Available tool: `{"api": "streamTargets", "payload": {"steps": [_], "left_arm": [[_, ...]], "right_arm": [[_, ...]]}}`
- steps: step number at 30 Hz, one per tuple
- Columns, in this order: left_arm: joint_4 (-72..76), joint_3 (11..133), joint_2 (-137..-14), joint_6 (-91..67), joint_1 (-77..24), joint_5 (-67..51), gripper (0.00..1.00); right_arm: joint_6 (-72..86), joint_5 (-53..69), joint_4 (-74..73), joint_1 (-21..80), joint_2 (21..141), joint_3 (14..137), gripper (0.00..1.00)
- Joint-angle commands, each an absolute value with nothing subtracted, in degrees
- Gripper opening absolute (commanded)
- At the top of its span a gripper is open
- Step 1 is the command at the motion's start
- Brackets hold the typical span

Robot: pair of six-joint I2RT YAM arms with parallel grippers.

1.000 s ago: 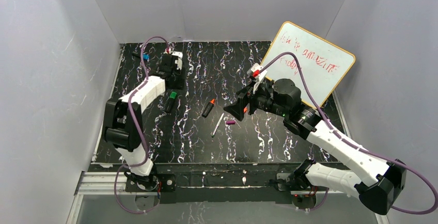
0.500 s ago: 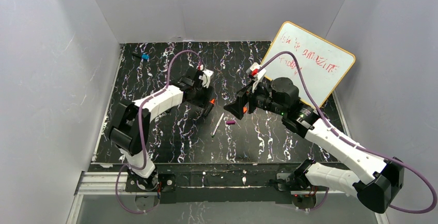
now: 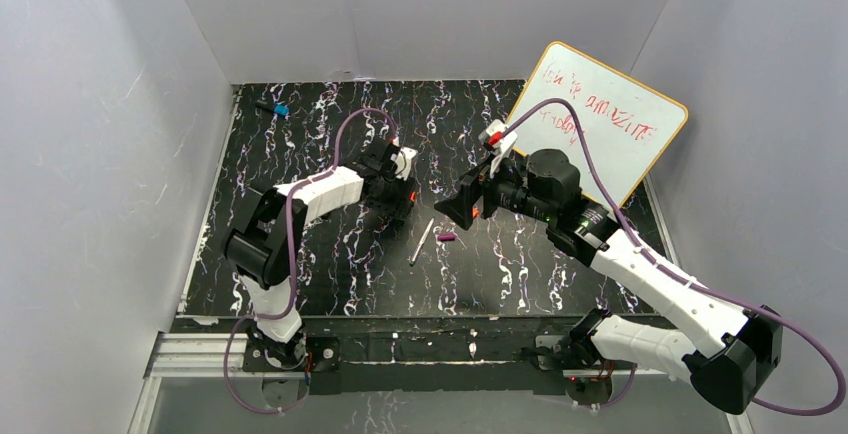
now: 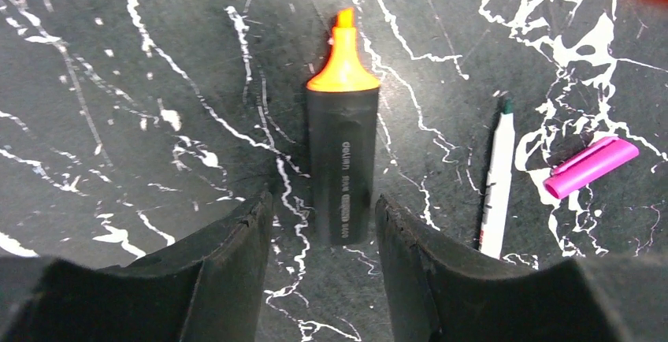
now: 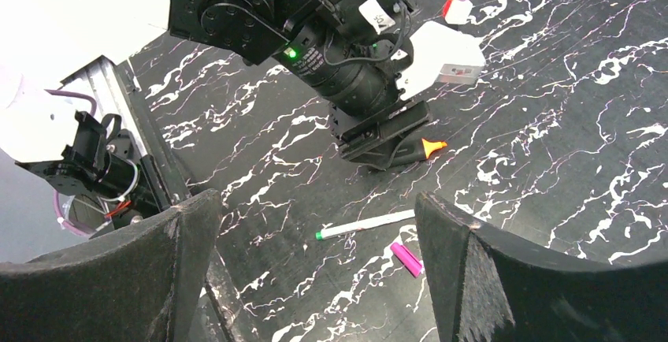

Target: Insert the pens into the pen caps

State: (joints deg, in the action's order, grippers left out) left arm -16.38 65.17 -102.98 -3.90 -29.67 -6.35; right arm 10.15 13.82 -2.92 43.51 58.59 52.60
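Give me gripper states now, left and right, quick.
Left gripper: open, straddling the orange-tipped marker, not clamped on it.
Right gripper: open, empty.

It was a robotics lab cell: white panels (image 3: 100, 154) walled a marbled counter (image 3: 330, 274), two arms (image 3: 310, 186) were bolted to a rail (image 3: 190, 356) at the counter's near edge, a whiteboard (image 3: 610, 144) at its right.
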Motion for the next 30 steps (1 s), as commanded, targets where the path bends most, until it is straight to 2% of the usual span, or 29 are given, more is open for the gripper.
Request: {"api": "streamTargets", "payload": {"steps": [1, 7, 8, 10, 12, 15, 18, 22, 23, 26, 30], "left_arm": [[-16.64, 65.6, -103.55, -4.13, -31.01, -8.0, 0.48], [-16.61, 65.88, -104.75, -4.13, -31.44, -6.4, 0.47], [-16.61, 65.85, -105.03, -4.13, -31.46, -6.14, 0.43], [-16.7, 65.76, -105.73, -4.38, -31.51, -5.1, 0.26], [-16.94, 65.59, -106.51, -4.39, -31.68, -3.67, 0.19], [-17.29, 65.26, -107.7, -4.46, -32.17, -0.92, 0.18], [-17.22, 64.89, -108.62, -4.74, -32.83, 3.69, 0.22], [-16.97, 64.34, -110.1, -5.08, -34.27, 7.7, 0.22], [-16.96, 64.29, -110.61, -5.16, -34.85, 8.72, 0.2], [-16.03, 63.49, -111.47, -6.02, -35.59, 9.62, 0.0], [-12.45, 60.15, -107.22, -6.98, -35.6, 9.2, 0.0]], "right_arm": [[9.64, 13.77, -0.45, 43.04, 57.4, 52.64, 0.99], [9.71, 13.67, -0.76, 42.68, 57.1, 52.54, 0.99], [9.75, 13.66, -0.79, 42.63, 57.05, 52.55, 0.99], [9.71, 13.63, -0.87, 42.56, 57.0, 52.56, 0.99], [9.74, 13.69, -1.03, 42.47, 57.04, 52.71, 0.99], [9.59, 13.67, -1.38, 42.29, 56.92, 52.77, 0.99], [9.48, 13.66, -1.67, 42.19, 56.84, 52.82, 0.99], [9.49, 13.63, -1.76, 41.93, 56.68, 52.62, 0.99], [9.49, 13.65, -1.71, 41.88, 56.67, 52.6, 0.99], [9.52, 13.61, -1.82, 41.73, 56.45, 52.49, 0.99], [9.95, 12.49, -2.18, 41.41, 55.4, 52.29, 0.99]]}}
